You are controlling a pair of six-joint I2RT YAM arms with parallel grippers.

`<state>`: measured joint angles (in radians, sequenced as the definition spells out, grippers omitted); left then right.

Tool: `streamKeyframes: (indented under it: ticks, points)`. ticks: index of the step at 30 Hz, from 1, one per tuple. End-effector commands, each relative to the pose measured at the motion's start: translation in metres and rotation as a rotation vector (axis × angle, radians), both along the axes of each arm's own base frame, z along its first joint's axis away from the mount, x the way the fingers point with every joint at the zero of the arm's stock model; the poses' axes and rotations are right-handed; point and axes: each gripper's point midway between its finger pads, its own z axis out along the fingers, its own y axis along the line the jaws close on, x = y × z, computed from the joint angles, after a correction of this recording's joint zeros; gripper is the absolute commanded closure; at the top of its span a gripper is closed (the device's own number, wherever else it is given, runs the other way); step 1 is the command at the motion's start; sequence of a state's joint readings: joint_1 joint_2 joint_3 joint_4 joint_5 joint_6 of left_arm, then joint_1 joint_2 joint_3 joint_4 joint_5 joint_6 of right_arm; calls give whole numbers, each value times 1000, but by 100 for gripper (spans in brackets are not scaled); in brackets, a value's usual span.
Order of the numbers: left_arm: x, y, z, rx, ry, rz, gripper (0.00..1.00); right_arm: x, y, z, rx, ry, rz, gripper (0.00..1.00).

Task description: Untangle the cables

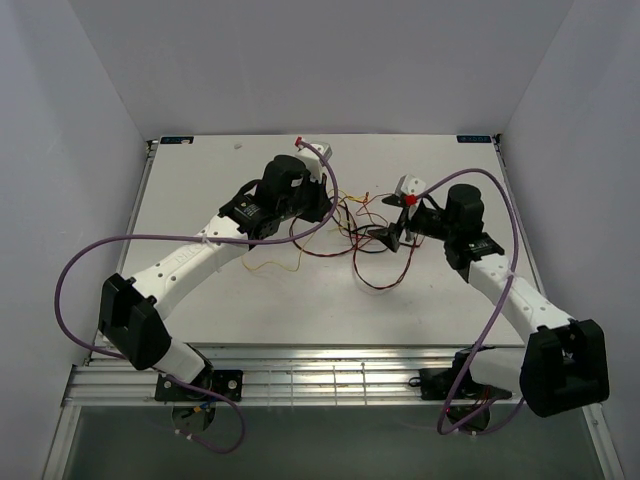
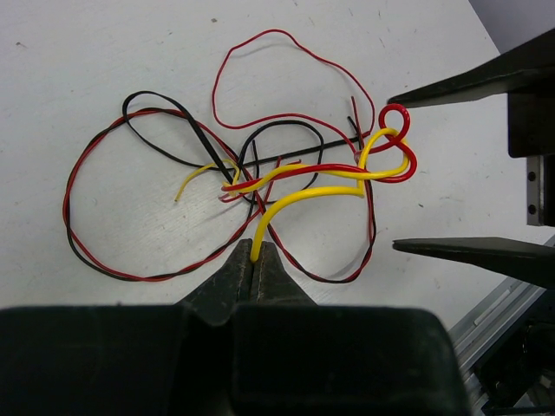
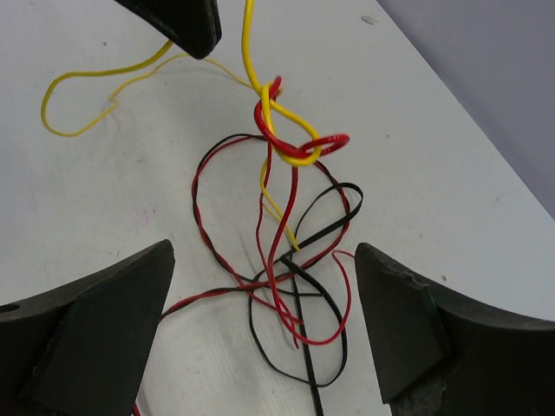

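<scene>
The left claw [image 2: 254, 263] is pinched shut on a yellow wire [image 2: 303, 194], partway along it. From the claw the wire goes away and bends to the right, toward the other claw; there it twists with a thick red wire [image 2: 408, 165] into a small knot [image 2: 392, 143].

The right claw [image 3: 264, 260] is open wide and holds nothing; it has one finger on each side of the tangle, and the knot sits between the two tips, closer to one of them.

The cables [image 1: 365, 240] lie in the middle of the white tabletop [image 1: 250, 300], between the two claws; the bundle is longer from side to side than from front to back. A black wire [image 2: 156, 100] makes loops in it; a thin red wire [image 2: 260, 43] makes a big arch; a red and black twisted pair [image 2: 69, 199] makes a wide ring at the end far from the knot.
</scene>
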<state>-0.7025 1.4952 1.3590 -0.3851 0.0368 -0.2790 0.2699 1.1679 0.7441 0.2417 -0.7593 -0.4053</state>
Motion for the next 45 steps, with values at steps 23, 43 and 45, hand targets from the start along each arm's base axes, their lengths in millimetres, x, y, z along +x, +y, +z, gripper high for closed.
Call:
streamKeyframes:
  ticks: [23,43,45]
  points:
    - [44,103,62,-76,-111,386,100,125,-132,20,141,10,-866,92]
    - [83,134,38,-52,-35,361,100,118,-172,155,291,-127,-812,92]
    - [71,109,24,-94,36,221,100,115,-154,171,299,-116,-712,92]
